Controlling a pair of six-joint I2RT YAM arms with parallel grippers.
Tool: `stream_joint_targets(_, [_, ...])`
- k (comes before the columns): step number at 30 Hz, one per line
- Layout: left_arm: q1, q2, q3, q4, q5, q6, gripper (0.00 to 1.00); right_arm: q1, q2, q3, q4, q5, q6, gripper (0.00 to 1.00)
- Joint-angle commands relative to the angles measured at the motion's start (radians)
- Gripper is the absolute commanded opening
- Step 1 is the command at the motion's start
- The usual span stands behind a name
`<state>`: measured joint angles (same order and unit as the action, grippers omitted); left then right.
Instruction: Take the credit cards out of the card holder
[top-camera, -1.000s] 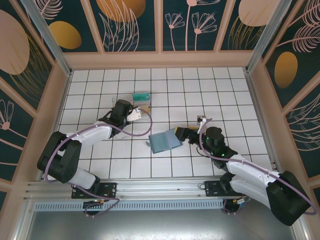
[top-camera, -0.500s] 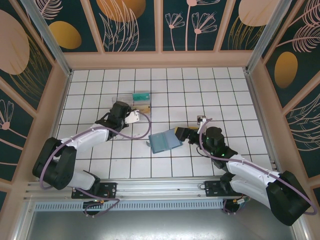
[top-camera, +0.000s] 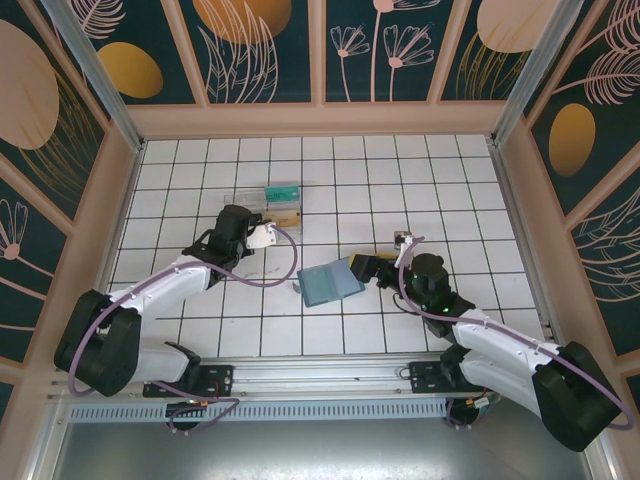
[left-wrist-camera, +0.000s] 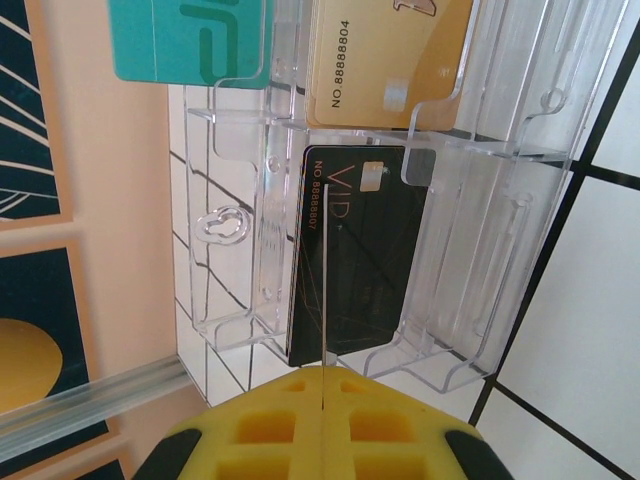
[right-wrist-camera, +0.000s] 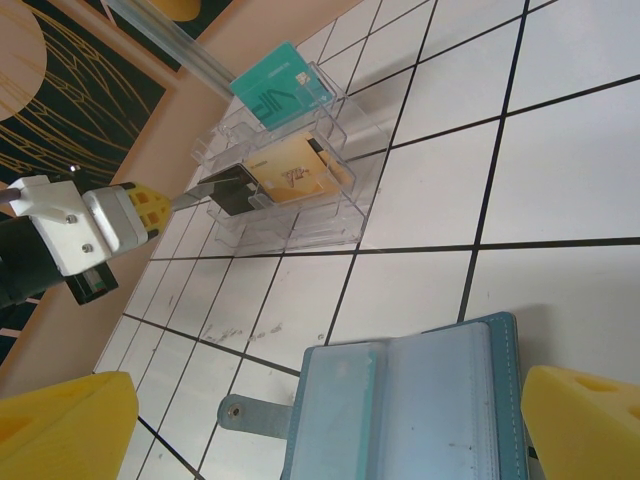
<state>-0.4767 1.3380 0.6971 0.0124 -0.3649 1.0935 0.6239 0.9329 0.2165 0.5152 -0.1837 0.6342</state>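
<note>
The slate-blue card holder (top-camera: 330, 283) lies open on the tiles, its clear sleeves (right-wrist-camera: 420, 400) showing. My right gripper (top-camera: 362, 266) is open, one yellow finger on each side of the holder (right-wrist-camera: 325, 430). Three credit cards rest in a clear tiered box (left-wrist-camera: 480, 250): teal (left-wrist-camera: 190, 40), orange-tan (left-wrist-camera: 385, 60), and black (left-wrist-camera: 365, 250) on the middle step. My left gripper (left-wrist-camera: 325, 372) is shut, its tips a little short of the black card's near edge. A thin pale line runs up from the seam between the fingers; what it is I cannot tell.
The clear box (top-camera: 262, 200) stands left of centre toward the back. The holder's snap tab (right-wrist-camera: 245, 412) sticks out on its left side. White tiled floor lies between the two arms. A wooden wall (left-wrist-camera: 100, 250) rises close behind the box.
The left arm has swung its elbow out to the left and the left gripper has drawn back slightly from the box. Right arm and holder are unmoved.
</note>
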Motion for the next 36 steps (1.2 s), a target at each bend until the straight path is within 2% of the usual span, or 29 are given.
stream_joint_targets(1, [0.006, 0.024, 0.01, 0.042, 0.026, 0.017, 0.0, 0.006, 0.011, 0.032, 0.016, -0.005, -0.002, 0.99])
stream_joint_targets(24, [0.006, 0.121, 0.055, 0.095, 0.038, 0.055, 0.0, 0.005, 0.024, 0.035, 0.014, -0.008, -0.003, 0.99])
stream_joint_targets(36, [0.006, 0.1, 0.065, 0.075, 0.032, 0.07, 0.0, 0.004, 0.036, 0.036, 0.017, -0.011, -0.002, 0.99])
